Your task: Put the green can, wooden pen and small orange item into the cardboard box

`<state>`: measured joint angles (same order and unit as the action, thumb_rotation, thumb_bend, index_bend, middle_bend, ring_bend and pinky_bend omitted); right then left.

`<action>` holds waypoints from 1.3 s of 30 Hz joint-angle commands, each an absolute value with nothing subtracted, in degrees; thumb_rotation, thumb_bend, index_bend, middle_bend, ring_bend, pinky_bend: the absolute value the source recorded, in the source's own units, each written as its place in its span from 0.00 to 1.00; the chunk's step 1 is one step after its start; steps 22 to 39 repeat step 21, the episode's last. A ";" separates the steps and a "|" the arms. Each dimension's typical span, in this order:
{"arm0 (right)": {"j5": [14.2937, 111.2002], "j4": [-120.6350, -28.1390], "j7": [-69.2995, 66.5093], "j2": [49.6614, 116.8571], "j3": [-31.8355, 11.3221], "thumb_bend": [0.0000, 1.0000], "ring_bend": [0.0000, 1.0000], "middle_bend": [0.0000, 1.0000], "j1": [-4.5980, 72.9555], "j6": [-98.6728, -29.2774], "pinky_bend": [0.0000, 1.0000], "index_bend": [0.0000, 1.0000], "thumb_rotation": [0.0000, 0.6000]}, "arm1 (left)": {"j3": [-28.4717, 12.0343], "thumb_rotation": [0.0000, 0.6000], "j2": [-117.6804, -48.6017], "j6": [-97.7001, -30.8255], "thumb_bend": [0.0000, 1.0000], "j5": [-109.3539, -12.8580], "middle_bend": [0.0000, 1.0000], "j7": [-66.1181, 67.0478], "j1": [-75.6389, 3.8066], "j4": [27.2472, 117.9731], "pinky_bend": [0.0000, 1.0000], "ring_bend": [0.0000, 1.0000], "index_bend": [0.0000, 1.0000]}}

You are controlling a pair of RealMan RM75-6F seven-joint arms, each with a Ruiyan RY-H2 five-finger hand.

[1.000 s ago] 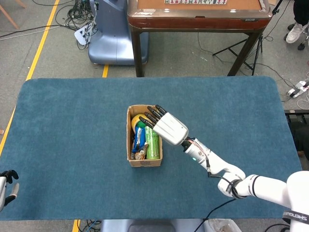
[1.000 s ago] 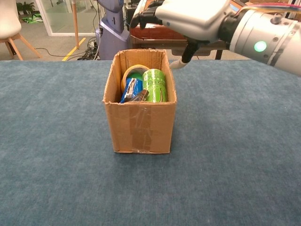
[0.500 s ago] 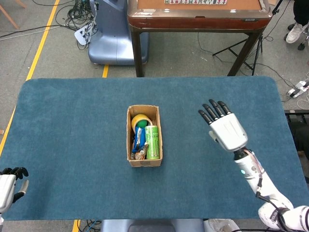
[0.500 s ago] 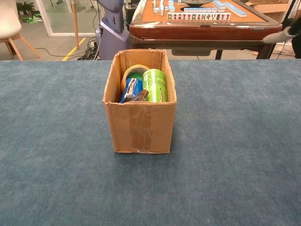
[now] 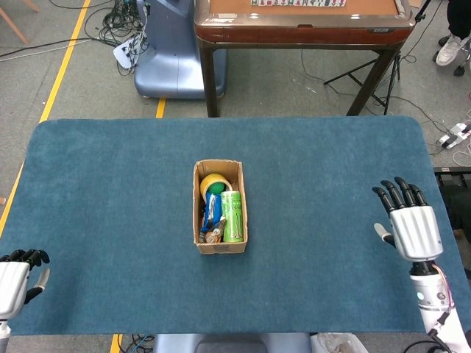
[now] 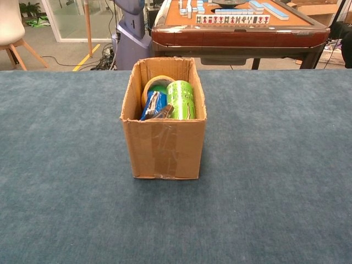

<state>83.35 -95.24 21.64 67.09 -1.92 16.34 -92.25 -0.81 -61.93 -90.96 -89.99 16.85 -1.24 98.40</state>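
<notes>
Green can (image 5: pixel 232 215) lies in the cardboard box (image 5: pixel 197 202); I see my right hand (image 5: pixel 413 229) released far right, left hand (image 5: pixel 13 282) partly open near-left.

One cardboard box (image 5: pixel 219 207) at mid-table. Inside the box: one green can (image 5: pixel 232 216) along the right wall, one yellow tape roll (image 5: pixel 213 184) at the far end, one blue packet (image 5: pixel 213 209) left of the can, and possibly one or two small brownish items (image 5: pixel 212 235) at the near end, too small to separate. Two hands: one right hand (image 5: pixel 411 223) well right of the box, one left hand (image 5: pixel 16 278) well left of it. One blue table mat (image 5: pixel 110 191) under the box.
</notes>
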 commanded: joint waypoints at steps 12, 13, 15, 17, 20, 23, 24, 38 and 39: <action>86.07 -86.63 9.57 69.78 -1.52 0.01 0.13 0.23 6.25 -101.68 0.24 0.28 1.00 | -2.22 1.00 -64.01 -89.88 0.37 -88.24 0.54 16.79 -2.21 95.26 0.59 0.45 0.51; 86.16 -86.67 9.12 69.35 -1.60 0.01 0.13 0.23 6.02 -101.68 0.24 0.28 1.00 | -2.24 1.00 -64.04 -89.78 0.37 -88.19 0.54 16.91 -2.27 95.32 0.59 0.45 0.51; 86.75 -87.04 7.14 68.34 -1.94 0.01 0.13 0.23 5.54 -102.08 0.24 0.29 1.00 | -2.31 1.00 -64.20 -89.54 0.37 -88.10 0.54 17.23 -2.45 95.30 0.59 0.45 0.51; 86.84 -87.28 5.23 67.58 -2.57 0.01 0.13 0.23 5.13 -102.41 0.24 0.29 1.00 | -2.29 1.00 -64.42 -89.09 0.37 -87.84 0.54 17.61 -2.61 95.18 0.59 0.45 0.51; 86.30 -87.08 3.25 66.98 -3.18 0.01 0.13 0.23 4.91 -101.38 0.24 0.29 1.00 | -2.41 1.00 -64.76 -88.30 0.37 -87.11 0.54 17.82 -2.91 94.93 0.59 0.45 0.51; 86.16 -87.04 2.93 66.81 -3.20 0.01 0.13 0.23 4.91 -100.77 0.24 0.29 1.00 | -2.44 1.00 -64.85 -88.06 0.37 -86.91 0.54 17.98 -3.01 94.82 0.59 0.45 0.51; 86.16 -87.04 2.93 66.81 -3.20 0.01 0.13 0.23 4.91 -100.77 0.24 0.29 1.00 | -2.44 1.00 -64.85 -88.06 0.37 -86.91 0.54 17.98 -3.01 94.82 0.59 0.45 0.51; 86.16 -87.04 2.93 66.81 -3.20 0.01 0.13 0.23 4.91 -100.77 0.24 0.29 1.00 | -2.44 1.00 -64.85 -88.06 0.37 -86.91 0.54 17.98 -3.01 94.82 0.59 0.45 0.51; 86.16 -87.04 2.93 66.81 -3.20 0.01 0.13 0.23 4.91 -100.77 0.24 0.29 1.00 | -2.44 1.00 -64.85 -88.06 0.37 -86.91 0.54 17.98 -3.01 94.82 0.59 0.45 0.51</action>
